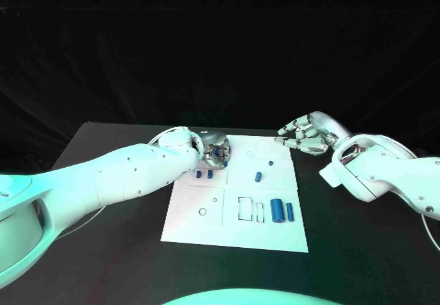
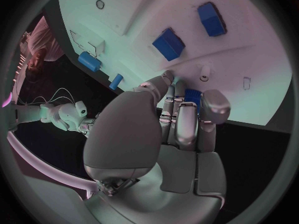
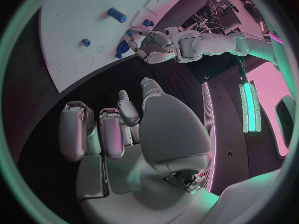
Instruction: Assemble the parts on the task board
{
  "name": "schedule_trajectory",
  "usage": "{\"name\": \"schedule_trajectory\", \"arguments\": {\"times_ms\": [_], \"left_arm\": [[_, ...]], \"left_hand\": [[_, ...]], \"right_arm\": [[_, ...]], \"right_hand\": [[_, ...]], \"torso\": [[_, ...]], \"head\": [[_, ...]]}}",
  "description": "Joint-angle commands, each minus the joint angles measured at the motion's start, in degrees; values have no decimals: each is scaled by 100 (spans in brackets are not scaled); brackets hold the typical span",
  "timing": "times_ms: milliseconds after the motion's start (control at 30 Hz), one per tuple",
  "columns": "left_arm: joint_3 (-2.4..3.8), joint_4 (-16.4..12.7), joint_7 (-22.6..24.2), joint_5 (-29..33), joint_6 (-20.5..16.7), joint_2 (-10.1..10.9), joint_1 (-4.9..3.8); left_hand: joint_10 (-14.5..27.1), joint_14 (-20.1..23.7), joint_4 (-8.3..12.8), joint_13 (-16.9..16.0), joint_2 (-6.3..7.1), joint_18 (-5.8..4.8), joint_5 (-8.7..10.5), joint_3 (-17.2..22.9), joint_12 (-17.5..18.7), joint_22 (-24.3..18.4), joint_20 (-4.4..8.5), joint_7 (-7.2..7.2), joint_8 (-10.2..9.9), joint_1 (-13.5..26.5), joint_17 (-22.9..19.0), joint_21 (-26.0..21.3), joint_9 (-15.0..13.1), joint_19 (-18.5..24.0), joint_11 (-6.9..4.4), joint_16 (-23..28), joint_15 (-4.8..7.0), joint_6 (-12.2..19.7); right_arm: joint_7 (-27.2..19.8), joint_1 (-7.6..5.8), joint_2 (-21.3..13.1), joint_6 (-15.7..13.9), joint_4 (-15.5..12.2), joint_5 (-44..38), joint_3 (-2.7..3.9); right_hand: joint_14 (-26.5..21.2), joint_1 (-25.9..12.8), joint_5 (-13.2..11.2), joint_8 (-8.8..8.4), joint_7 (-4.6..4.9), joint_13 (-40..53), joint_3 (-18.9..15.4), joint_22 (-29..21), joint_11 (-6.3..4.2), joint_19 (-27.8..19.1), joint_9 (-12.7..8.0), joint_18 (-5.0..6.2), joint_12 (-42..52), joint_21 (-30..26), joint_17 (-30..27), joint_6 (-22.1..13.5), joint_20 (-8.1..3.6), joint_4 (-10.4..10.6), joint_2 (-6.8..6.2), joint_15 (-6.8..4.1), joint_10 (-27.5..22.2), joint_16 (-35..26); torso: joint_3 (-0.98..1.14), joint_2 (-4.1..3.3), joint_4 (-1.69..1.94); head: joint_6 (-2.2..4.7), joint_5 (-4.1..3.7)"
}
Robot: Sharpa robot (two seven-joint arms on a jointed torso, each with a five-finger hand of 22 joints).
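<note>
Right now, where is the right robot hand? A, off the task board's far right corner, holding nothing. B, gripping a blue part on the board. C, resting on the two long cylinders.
A: the right robot hand sits just off the far right corner of the task board, its curled fingers holding nothing.

Black table, black cloth backdrop behind it

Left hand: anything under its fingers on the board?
A blue part shows between the left hand's fingertips, over the task board. Fingers cover most of it, so its shape and whether it is gripped cannot be told.
</note>
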State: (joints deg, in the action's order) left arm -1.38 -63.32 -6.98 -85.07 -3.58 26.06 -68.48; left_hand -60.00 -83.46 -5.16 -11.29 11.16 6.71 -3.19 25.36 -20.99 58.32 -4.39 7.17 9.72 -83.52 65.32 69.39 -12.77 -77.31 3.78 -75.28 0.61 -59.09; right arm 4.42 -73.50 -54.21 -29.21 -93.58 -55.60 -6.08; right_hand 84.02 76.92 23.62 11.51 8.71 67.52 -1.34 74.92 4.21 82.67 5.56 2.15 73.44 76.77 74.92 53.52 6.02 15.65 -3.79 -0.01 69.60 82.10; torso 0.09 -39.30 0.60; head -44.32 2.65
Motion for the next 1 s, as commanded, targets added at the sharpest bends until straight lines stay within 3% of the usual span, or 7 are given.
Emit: {"name": "schedule_trajectory", "arguments": {"times_ms": [33,1000], "left_arm": [[-3,16,86,40,-31,-22,18],[-2,-1,128,71,122,-26,24]], "left_hand": [[-13,-28,-8,14,-52,-38,25,33,18,4,-1,-12,-36,16,-5,12,5,-27,-1,-12,7,-45],[-142,-35,35,63,-72,-43,25,85,36,76,10,-42,-24,60,-18,72,31,-15,-31,-46,27,-200]], "right_arm": [[-50,3,8,19,-4,-22,0],[-45,6,32,32,12,-22,0]], "right_hand": [[287,3,27,21,2,4,-26,762,-17,-37,-8,117,-19,-34,276,14,-15,4,33,-27,-24,-33],[288,8,40,27,-1,8,-28,763,-19,-35,-7,116,-16,-36,279,21,-16,4,38,-28,-18,-32]], "torso": [[0,-5,3],[0,1,7]], "head": [[-9,-9],[-38,3]]}}
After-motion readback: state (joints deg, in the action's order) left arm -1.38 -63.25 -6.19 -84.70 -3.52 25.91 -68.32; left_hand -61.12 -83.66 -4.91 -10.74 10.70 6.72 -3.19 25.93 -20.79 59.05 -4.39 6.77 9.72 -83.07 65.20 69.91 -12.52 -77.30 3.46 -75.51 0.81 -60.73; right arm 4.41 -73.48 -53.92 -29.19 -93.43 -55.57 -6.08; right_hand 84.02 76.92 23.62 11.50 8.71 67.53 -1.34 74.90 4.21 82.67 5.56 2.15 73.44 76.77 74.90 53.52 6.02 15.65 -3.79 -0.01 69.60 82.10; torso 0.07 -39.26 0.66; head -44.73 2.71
